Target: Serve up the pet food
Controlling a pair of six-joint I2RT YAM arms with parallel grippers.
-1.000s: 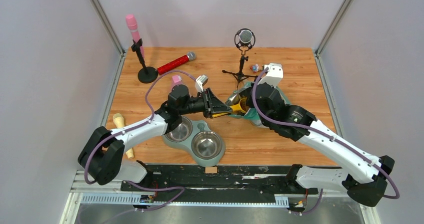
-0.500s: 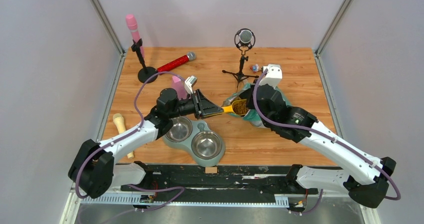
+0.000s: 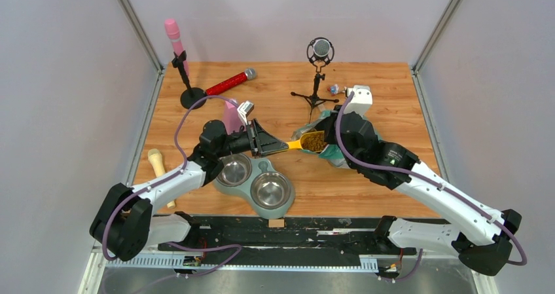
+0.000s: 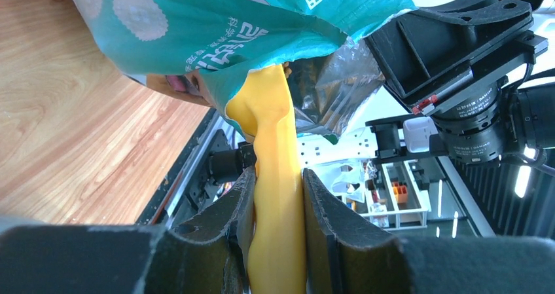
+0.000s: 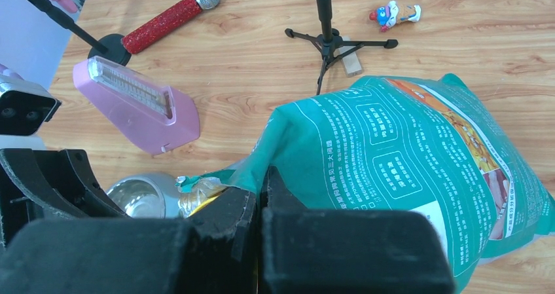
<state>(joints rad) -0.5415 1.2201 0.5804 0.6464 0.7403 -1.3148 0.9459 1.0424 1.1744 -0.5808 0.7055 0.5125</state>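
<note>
The left gripper (image 4: 278, 196) stands part-open, clamped on the yellow scoop (image 4: 273, 137) by its handle. Kibble (image 3: 315, 141) fills the scoop at the bag (image 5: 393, 150) mouth, at 1 o'clock from the bowls (image 3: 254, 176). The right gripper (image 5: 258, 199) is closed, pinching the bag's rim. In the left wrist view the bag hides the kibble.

table: warm wood-grain top (image 3: 386, 91), orange-brown
back wall: plain pale grey panel (image 3: 288, 12)
side walls: same pale grey (image 3: 59, 110)
corner posts: slim silver metal (image 3: 134, 22)
front edge: black rail (image 3: 294, 232) with a silver metal strip below
light: soft and even, shadows pretty faint
</note>
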